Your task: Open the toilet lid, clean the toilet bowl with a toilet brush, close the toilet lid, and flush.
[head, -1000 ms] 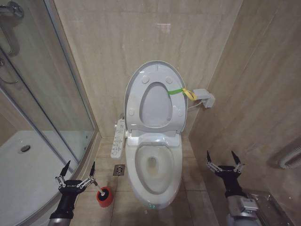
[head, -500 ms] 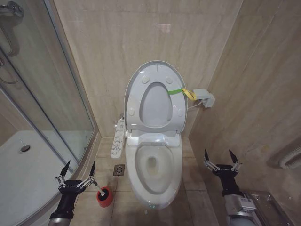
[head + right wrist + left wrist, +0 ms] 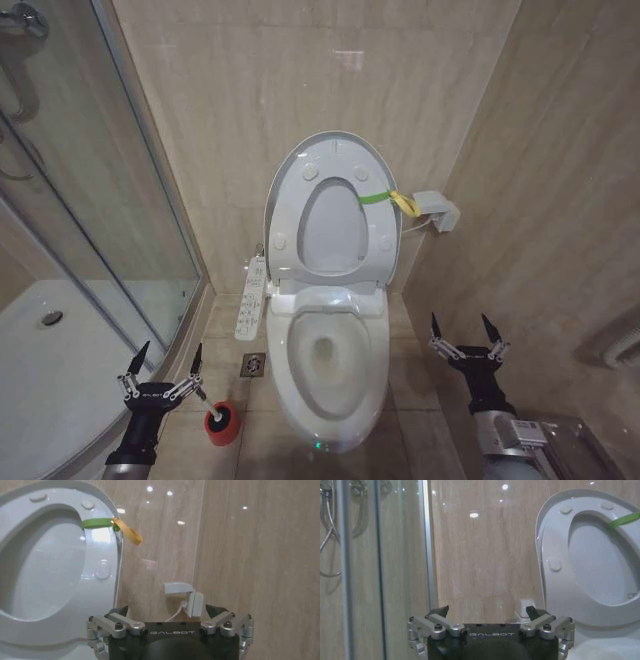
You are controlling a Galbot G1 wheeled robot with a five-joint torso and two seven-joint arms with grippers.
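Nearest to me, I am holding the left gripper (image 3: 166, 362) low on my left, its dark pointed fingers spread wide and gripping nothing; it is hovering beside the curved edge of the white shower tray (image 3: 40, 390). Just to its right, on the tan floor tiles, the toilet brush (image 3: 219, 417) is sitting in its small round red cup holder, pale handle poking up, with the gripper apart from it. On my right I am keeping the right gripper (image 3: 460, 335) at about the same height, fingers also fully splayed and empty, near the beige tiled side wall.

Between the two arms, the white ceramic oval toilet bowl (image 3: 322, 350) is lying open, with its white buttoned side panel (image 3: 250, 296) running along its left side. Behind it, the large glossy white oval toilet lid (image 3: 332, 210) is standing upright against the back wall with the ring seat raised against it, round bumpers showing. A green-and-yellow strap (image 3: 392, 198) is hanging off the lid's right edge. Past that, a small white wall box (image 3: 437, 209) is sitting on the tiles, and the glass shower screen (image 3: 90, 190) is closing off the far left.
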